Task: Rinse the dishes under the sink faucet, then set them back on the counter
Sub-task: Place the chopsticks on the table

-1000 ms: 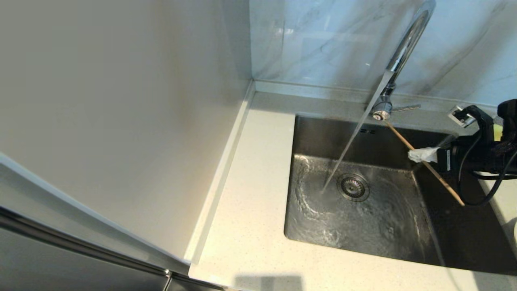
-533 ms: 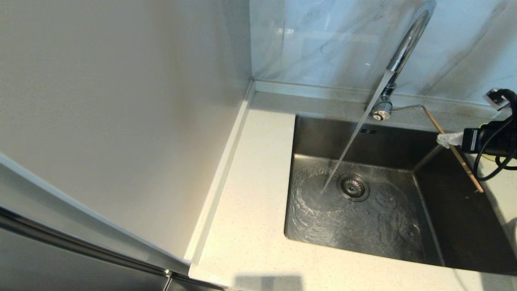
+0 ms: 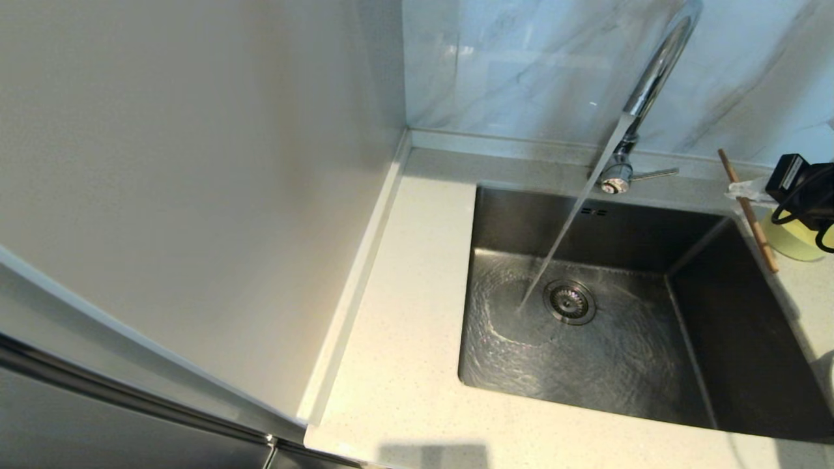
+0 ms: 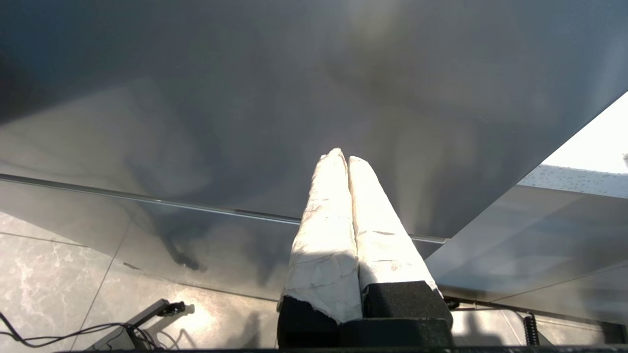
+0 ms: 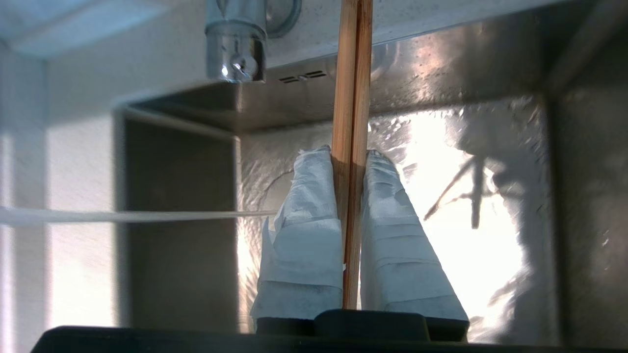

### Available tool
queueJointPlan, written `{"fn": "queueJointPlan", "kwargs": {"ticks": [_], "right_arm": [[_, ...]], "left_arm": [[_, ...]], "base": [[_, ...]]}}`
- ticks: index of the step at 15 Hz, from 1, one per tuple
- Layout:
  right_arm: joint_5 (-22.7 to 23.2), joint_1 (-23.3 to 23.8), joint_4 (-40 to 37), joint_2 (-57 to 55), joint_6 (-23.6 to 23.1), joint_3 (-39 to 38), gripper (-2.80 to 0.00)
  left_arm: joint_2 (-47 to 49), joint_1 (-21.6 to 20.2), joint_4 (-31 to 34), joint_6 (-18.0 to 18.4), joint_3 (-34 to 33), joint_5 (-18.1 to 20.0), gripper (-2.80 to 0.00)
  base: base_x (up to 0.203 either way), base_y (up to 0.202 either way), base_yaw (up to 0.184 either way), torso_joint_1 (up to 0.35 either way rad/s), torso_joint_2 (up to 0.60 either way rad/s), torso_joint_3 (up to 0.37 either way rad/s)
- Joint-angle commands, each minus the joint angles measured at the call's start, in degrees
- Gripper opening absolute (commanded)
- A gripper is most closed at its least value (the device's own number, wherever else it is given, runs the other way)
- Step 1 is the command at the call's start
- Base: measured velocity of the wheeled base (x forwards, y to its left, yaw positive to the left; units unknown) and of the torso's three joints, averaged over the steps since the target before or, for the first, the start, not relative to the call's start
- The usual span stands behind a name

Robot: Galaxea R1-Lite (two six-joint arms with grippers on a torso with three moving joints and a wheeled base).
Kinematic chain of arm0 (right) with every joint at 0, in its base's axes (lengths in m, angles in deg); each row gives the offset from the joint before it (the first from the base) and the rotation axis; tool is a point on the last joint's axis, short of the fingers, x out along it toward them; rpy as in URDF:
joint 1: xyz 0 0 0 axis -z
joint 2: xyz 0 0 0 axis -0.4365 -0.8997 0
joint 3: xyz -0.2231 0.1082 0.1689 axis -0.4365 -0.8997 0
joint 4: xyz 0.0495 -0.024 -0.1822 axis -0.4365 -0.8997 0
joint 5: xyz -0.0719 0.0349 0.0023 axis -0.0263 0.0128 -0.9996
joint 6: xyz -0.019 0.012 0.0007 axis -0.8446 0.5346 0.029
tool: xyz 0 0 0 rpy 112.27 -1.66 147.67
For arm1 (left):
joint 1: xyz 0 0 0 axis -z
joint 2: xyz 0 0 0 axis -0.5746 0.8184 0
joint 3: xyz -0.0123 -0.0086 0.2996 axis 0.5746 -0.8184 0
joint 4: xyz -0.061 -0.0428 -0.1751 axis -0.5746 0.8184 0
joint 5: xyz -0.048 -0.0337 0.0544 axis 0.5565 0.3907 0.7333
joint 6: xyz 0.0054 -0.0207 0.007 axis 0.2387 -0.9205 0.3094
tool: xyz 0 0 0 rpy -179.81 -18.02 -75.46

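The faucet [image 3: 655, 78] top is cut off; the right claw [image 3: 743, 191] arm hides most of the bowl [image 3: 791, 241].

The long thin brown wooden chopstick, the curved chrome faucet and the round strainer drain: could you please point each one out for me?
Long thin brown wooden chopstick [image 5: 351, 98], right wrist view: shaft above the fingers.
Curved chrome faucet [image 3: 655, 71], head view: gooseneck.
Round strainer drain [image 3: 569, 301], head view: centre, in the sink floor.

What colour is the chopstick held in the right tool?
Light brown bamboo chopstick, clearest in the right wrist view.
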Motion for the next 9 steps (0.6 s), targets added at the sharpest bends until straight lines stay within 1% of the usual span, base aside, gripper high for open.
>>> {"fn": "queueJointPlan", "kwargs": {"ticks": [1,2,3,4,5,8,9], "right_arm": [[-0.2,0.0,-2.6,0.6,2.2,2.6,-2.8],[-1.4,0.0,-5.9,0.6,4.4,5.3,-2.8],[-4.2,-0.4,-10.2,0.3,6.7,8.6,-2.8],[-9.4,-1.5,-13.6,-0.2,8.1,10.7,-2.8],[-16.1,-2.8,-14.9,-1.0,8.7,11.8,-2.8],[-39.8,-8.2,-15.8,-3.5,9.0,13.4,-2.8],[-47.0,-10.4,-16.0,-4.3,8.7,13.7,-2.8]], "left_arm": [[0.0,0.0,0.0,0.0,0.0,0.0,-2.8],[0.0,0.0,0.0,0.0,0.0,0.0,-2.8],[0.0,0.0,0.0,0.0,0.0,0.0,-2.8],[0.0,0.0,0.0,0.0,0.0,0.0,-2.8],[0.0,0.0,0.0,0.0,0.0,0.0,-2.8],[0.0,0.0,0.0,0.0,0.0,0.0,-2.8],[0.0,0.0,0.0,0.0,0.0,0.0,-2.8]], "base": [[0.0,0.0,0.0,0.0,0.0,0.0],[0.0,0.0,0.0,0.0,0.0,0.0],[0.0,0.0,0.0,0.0,0.0,0.0],[0.0,0.0,0.0,0.0,0.0,0.0],[0.0,0.0,0.0,0.0,0.0,0.0],[0.0,0.0,0.0,0.0,0.0,0.0],[0.0,0.0,0.0,0.0,0.0,0.0]]}}
